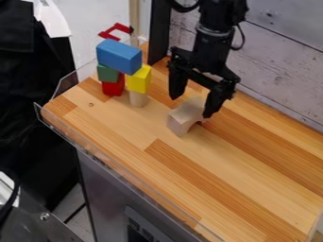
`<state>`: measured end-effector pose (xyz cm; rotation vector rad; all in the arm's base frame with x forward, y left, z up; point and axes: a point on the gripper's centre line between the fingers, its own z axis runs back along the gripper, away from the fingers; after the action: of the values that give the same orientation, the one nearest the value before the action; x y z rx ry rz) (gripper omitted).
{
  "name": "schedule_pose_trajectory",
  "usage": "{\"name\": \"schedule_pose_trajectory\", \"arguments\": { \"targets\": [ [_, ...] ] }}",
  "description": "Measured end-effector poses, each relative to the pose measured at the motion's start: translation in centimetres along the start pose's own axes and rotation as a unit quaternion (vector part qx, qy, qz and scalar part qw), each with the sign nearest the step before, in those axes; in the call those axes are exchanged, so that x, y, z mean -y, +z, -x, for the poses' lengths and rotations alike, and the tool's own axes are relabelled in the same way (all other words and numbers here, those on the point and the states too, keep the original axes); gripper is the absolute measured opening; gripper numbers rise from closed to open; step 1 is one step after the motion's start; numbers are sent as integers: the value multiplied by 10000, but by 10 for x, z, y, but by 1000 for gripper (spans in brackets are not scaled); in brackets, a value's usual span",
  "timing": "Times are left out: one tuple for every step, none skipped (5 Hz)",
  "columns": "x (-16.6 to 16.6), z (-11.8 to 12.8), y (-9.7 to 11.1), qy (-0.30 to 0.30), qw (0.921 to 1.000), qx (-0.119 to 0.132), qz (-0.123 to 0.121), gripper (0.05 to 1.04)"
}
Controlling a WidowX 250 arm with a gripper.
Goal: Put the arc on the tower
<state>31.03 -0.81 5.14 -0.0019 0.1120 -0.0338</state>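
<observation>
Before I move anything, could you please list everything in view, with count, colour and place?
Arc block: one, pale wood, on the tabletop between the gripper's open fingers
Blue block: one, across the tower's top
Green block: one, under the blue block, on the red one
Red block: one, below the green block
Yellow block: one, under the blue block, on the cylinder
Cylinder: one, pale wood, below the yellow block
Tabletop: one, brown striped wood
Guard: clear, along the tabletop's edge
Red bracket-like piece: one, beyond the tower
Planked wall: grey, behind the arm
Arm: one, black, top centre
Gripper: one, black, over the arc block
</observation>
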Motion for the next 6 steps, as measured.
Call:
{"name": "schedule_pose_trajectory", "arguments": {
  "targets": [
    [-4,-3,1,38,10000,31,7,1001],
    [-4,-4,-6,-12,10000,-76,17,1001],
    [-4,-2,-14,-42,9997,-228,60,1001],
    [-5,-2,-17,-56,9994,-318,102,1001],
    [-5,-1,-24,-98,9990,-416,116,1001],
    [-6,-3,-24,-72,9990,-423,127,958]
  ]
}}
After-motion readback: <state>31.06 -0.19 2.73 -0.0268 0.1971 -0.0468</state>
